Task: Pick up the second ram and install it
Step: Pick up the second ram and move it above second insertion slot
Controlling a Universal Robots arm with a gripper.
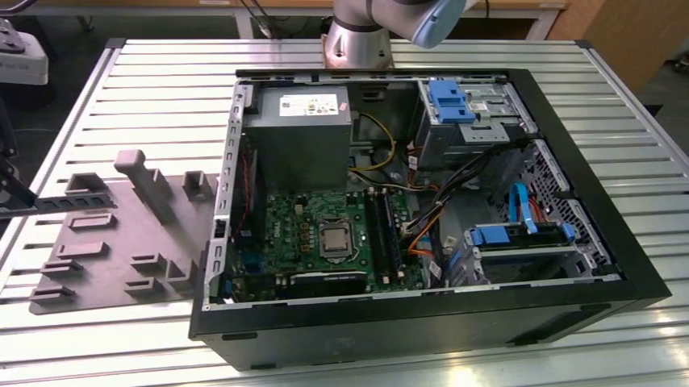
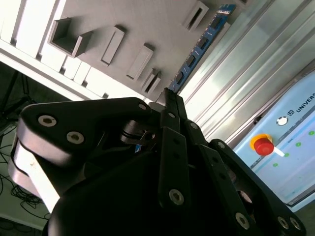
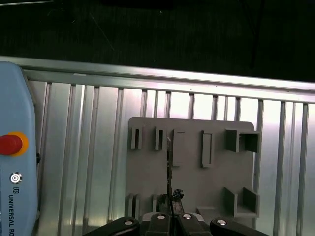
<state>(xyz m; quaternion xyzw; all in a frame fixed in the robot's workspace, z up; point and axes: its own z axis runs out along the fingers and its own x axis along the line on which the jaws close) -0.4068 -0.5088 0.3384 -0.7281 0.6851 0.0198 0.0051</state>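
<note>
The end effector (image 2: 170, 93) has its black fingers drawn together on one end of the second ram (image 2: 202, 46). From how tightly the tips meet around the stick, I judge it clamped rather than merely touching. The stick reaches out from the fingertips over the grey tray (image 2: 147, 24), close to the tray's edge. It is raised clear of the tray and does not rest in a holder.

Past the tray lies the ribbed metal counter (image 3: 88, 147), with a pale control pendant (image 3: 15, 162) resting on it. Further off, to the exterior view's right of the tray (image 1: 119, 242), stands the open computer case (image 1: 431, 322). Its green motherboard (image 1: 290, 218) and long black slots (image 1: 379, 234) lie well apart from the tray.

As a judgement, the grip is made and the pick-up is in hand, but the installing is not yet done.

The second wrist view gives the stick's flat blue side with its row of chips. The first wrist view gives the same stick (image 3: 170, 167) as a thin dark edge, running from the end effector (image 3: 172, 216) across the tray (image 3: 192, 187). The exterior view adds the case and the slots.
</note>
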